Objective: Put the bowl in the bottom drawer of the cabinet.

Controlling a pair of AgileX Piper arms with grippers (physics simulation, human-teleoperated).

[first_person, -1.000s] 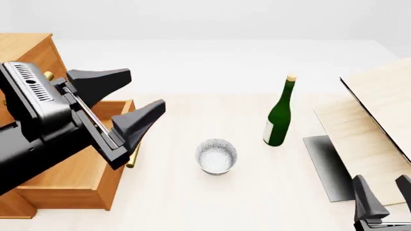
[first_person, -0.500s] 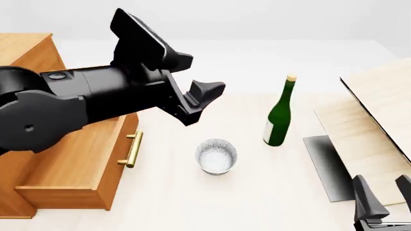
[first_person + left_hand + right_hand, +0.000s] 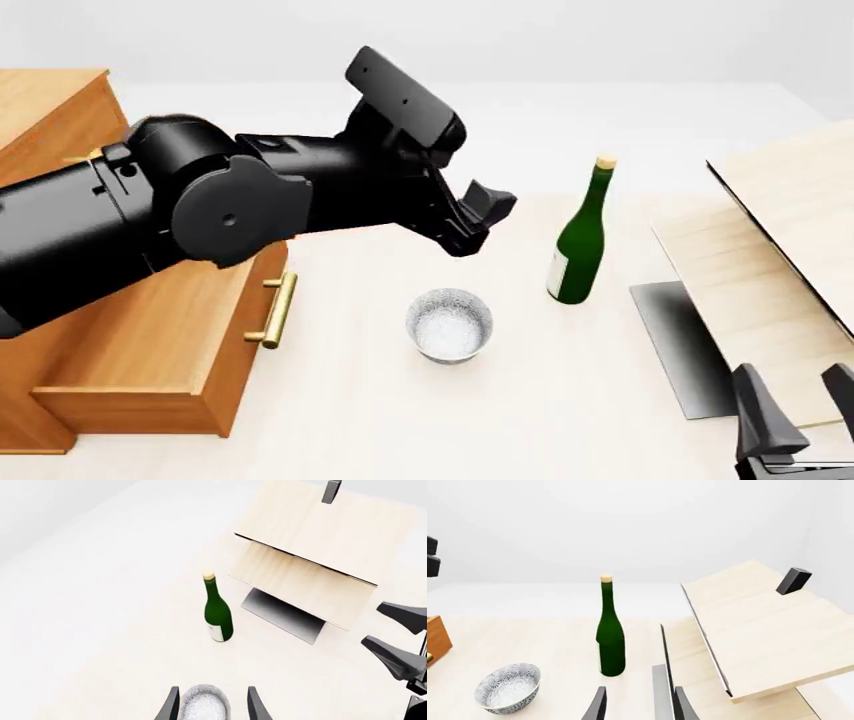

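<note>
Front view: the small speckled grey-white bowl (image 3: pixel 450 324) sits on the table beside the pulled-out orange-brown bottom drawer (image 3: pixel 174 340). The left gripper (image 3: pixel 470 222) hovers above, jaws parted, empty. It looks rigid, smooth, probably slippery; pinching its rim seems best.

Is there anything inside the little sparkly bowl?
No, the bowl looks empty: only its pale speckled inside shows in the front and right wrist views. In the left wrist view the open left gripper frames it, with its lower part cut off by the picture's edge.
</note>
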